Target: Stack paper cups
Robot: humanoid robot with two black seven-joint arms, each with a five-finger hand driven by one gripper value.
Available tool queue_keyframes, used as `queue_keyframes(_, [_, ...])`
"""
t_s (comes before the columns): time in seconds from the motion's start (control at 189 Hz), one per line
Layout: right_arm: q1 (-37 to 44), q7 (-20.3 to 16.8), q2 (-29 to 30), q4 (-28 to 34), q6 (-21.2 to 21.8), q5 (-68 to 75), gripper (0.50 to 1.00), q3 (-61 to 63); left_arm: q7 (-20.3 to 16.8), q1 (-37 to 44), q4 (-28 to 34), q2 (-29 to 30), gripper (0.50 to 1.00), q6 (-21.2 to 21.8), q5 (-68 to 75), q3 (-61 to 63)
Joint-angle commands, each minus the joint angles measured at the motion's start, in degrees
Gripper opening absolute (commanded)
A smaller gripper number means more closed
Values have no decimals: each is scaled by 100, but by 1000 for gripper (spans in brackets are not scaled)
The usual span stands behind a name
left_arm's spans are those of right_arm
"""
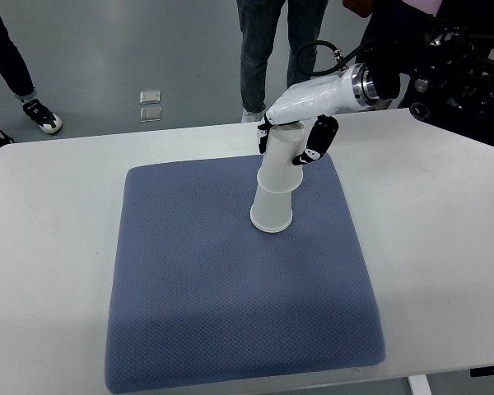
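While the right hand reaches in from the far right corner of the desk, its white shell and black-tipped fingers are wrapped round the upper paper cup, gripping it near its upper end with digits on both sides. Item one: upper paper cup, white, upside down, tilted slightly toward the far edge of the desk, seated over the lower paper cup so that the two overlap and touch. Item two: lower paper cup, white, also upside down, its wider rim resting on the mat. Together the pair forms a short leaning stack, standing on the far half of the mat, a little right of the mat's middle line. Item three: blue-grey mat, textured fabric, roughly square with rounded corners, lying flat on the middle of the desk and reaching close to the near edge. Item four: desk, white, smooth top, bare surface showing on the left, the right and along the far edge. Beyond the far edge: grey floor, with two small pale squares on it; legs of a person in dark jeans standing behind the stack; another person's shoe at the far left. Dark equipment sits past the far right corner.
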Motion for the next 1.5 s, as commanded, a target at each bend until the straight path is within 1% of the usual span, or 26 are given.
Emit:
queue_keyframes(0.0, [-72, 0, 1, -15, -22, 0, 629, -1, 0, 0, 0, 0, 1000, 0, 0, 0])
queue_keyframes(0.201, [-89, 0, 106, -15, -5, 18, 646, -1, 0, 0, 0, 0, 1000, 0, 0, 0])
queue_keyframes(0.275, [-89, -9, 124, -15, -5, 35, 703, -1, 0, 0, 0, 0, 1000, 0, 0, 0])
queue_keyframes(0.29, [-89, -9, 124, -15, -5, 35, 725, -1, 0, 0, 0, 0, 1000, 0, 0, 0])
queue_keyframes(0.311, [-89, -9, 115, -15, -5, 44, 731, -1, 0, 0, 0, 0, 1000, 0, 0, 0])
queue_keyframes(0.38, [-81, 0, 124, -15, -5, 62, 791, -1, 0, 0, 0, 0, 1000, 0, 0, 0])
queue_keyframes(0.433, [-81, -9, 124, -15, 4, 62, 805, -1, 0, 0, 0, 0, 1000, 0, 0, 0])
queue_keyframes(0.465, [-81, 0, 124, -15, -5, 70, 827, -1, 0, 0, 0, 0, 1000, 0, 0, 0])
queue_keyframes(0.538, [-81, 0, 124, -15, -5, 70, 848, 8, 0, 0, 0, 0, 1000, 0, 0, 0])
queue_keyframes(0.713, [-63, -9, 124, -15, 4, 71, 860, 8, 0, 0, 0, 0, 1000, 0, 0, 0])
queue_keyframes(1.146, [-54, 0, 88, -15, -13, 79, 862, 16, 0, 0, 0, 0, 1000, 0, 0, 0])
queue_keyframes(1.183, [-72, 0, 80, -15, -31, 79, 876, 16, 0, 0, 0, 0, 1000, 0, 0, 0])
queue_keyframes(1.209, [-89, 0, 80, -24, -31, 97, 897, 25, 0, 0, 0, 0, 1000, 0, 0, 0])
queue_keyframes(1.246, [-98, 0, 80, -24, -49, 97, 899, 43, 0, 0, 0, 0, 1000, 0, 0, 0])
queue_keyframes(1.346, [-283, 0, 97, -164, -84, 141, 901, 350, 0, 0, 0, 0, 1000, 0, 0, 0])
queue_keyframes(1.494, [-599, -9, 132, -682, -101, 527, 901, 930, 0, 0, 0, 0, 1000, 0, 0, 0])
